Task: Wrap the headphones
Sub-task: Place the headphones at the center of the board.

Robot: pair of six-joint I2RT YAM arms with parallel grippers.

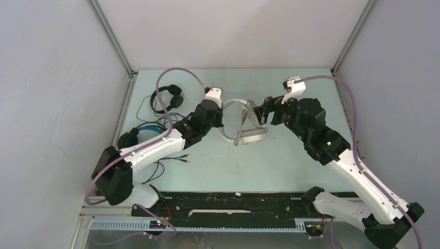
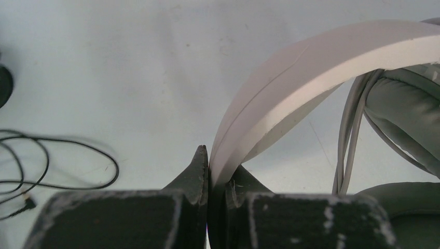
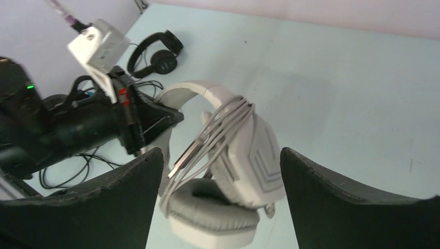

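Note:
The white headphones (image 1: 252, 136) hang in the air over mid-table with their pale cable (image 3: 218, 129) looped in several turns round the band near the ear cups. My left gripper (image 1: 223, 110) is shut on the white headband (image 2: 311, 67), pinching it between the fingertips (image 2: 201, 168). My right gripper (image 1: 258, 113) is open just right of the headset, and in its wrist view the white ear cup (image 3: 254, 155) lies between the spread fingers, untouched. The small black headphones (image 1: 167, 97) lie at the far left. The bulkier black headphones with a blue-lined band (image 1: 147, 127) rest beside my left arm.
Loose black cables (image 1: 171, 155) trail over the table by the left arm and appear in the left wrist view as black cable (image 2: 78, 145). Grey enclosure walls (image 1: 62, 93) close in the left, right and back sides.

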